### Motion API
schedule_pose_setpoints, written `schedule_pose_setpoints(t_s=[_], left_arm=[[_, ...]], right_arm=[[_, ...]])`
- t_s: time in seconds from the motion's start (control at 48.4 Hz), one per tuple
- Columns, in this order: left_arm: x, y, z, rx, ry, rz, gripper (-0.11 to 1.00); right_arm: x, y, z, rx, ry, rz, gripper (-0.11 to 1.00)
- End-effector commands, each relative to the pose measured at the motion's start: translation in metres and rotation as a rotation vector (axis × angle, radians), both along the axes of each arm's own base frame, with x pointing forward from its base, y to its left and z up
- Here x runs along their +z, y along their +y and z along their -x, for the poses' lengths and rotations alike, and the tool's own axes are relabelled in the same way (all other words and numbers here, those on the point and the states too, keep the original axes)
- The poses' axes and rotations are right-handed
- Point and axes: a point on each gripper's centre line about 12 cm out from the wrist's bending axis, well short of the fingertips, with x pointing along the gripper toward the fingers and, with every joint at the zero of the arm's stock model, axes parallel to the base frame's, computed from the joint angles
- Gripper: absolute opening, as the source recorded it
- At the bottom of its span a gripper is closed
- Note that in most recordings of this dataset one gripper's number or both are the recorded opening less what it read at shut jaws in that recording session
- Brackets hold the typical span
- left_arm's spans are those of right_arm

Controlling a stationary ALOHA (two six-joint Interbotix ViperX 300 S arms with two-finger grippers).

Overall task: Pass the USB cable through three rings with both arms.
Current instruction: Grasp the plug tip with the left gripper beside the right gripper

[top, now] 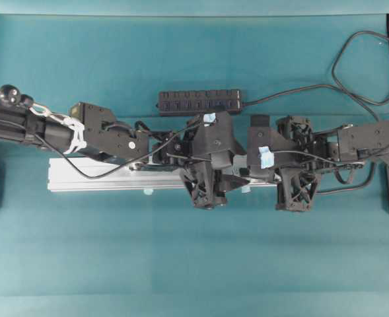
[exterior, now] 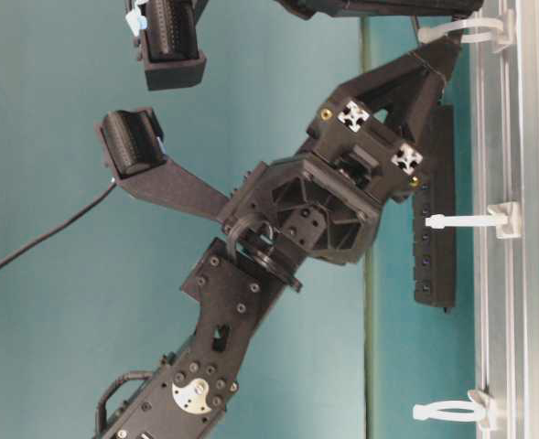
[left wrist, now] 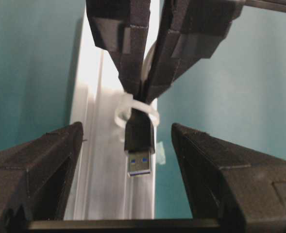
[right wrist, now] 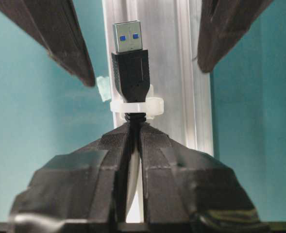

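Watch out: if your left pincer [left wrist: 128,145] shuts too soon or off to one side, it could knock the plug [right wrist: 130,63] crooked, or tug the ring [right wrist: 135,106] on the rail [right wrist: 181,73]. Your left pincer is spread wide and holds nothing; the plug sits between its tips. Your right pincer [right wrist: 133,127] is pressed tight on the cable just behind the ring, with the plug poking through.

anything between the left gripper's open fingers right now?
Yes: in the left wrist view, the USB cable plug, poked through a ring, sits between the left gripper fingers, untouched.
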Motion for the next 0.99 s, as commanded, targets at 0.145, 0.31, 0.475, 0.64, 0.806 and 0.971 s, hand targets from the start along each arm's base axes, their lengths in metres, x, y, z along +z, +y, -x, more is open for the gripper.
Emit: schedule_pose_setpoints(t_s=[0.145, 0.31, 0.475, 0.64, 0.806, 0.971], left_arm=[[-0.002, -0.001, -0.001, -0.002, 0.018, 0.002, 0.77], [-0.008, -0.003, 0.001, -0.005, 0.055, 0.003, 0.76], [-0.007, -0.002, 0.0, -0.003, 0.049, 0.003, 0.76], [-0.008, -0.003, -0.001, -0.005, 0.049, 0.003, 0.76], [-0.005, -0.003, -0.002, -0.005, 0.029, 0.002, 0.76], [-0.004, -0.003, -0.003, -0.004, 0.017, 0.003, 0.76]], right_arm=[[0.007, 0.0, -0.002, -0.005, -0.028, -0.002, -0.08], [0.007, 0.0, -0.002, -0.004, -0.028, -0.001, -0.08], [0.007, 0.0, -0.002, -0.005, -0.028, -0.002, -0.08], [0.007, 0.0, -0.002, -0.005, -0.026, -0.002, -0.08], [0.006, 0.0, -0.001, -0.005, -0.025, -0.002, -0.08], [0.006, 0.0, 0.0, -0.005, -0.023, -0.002, -0.08]])
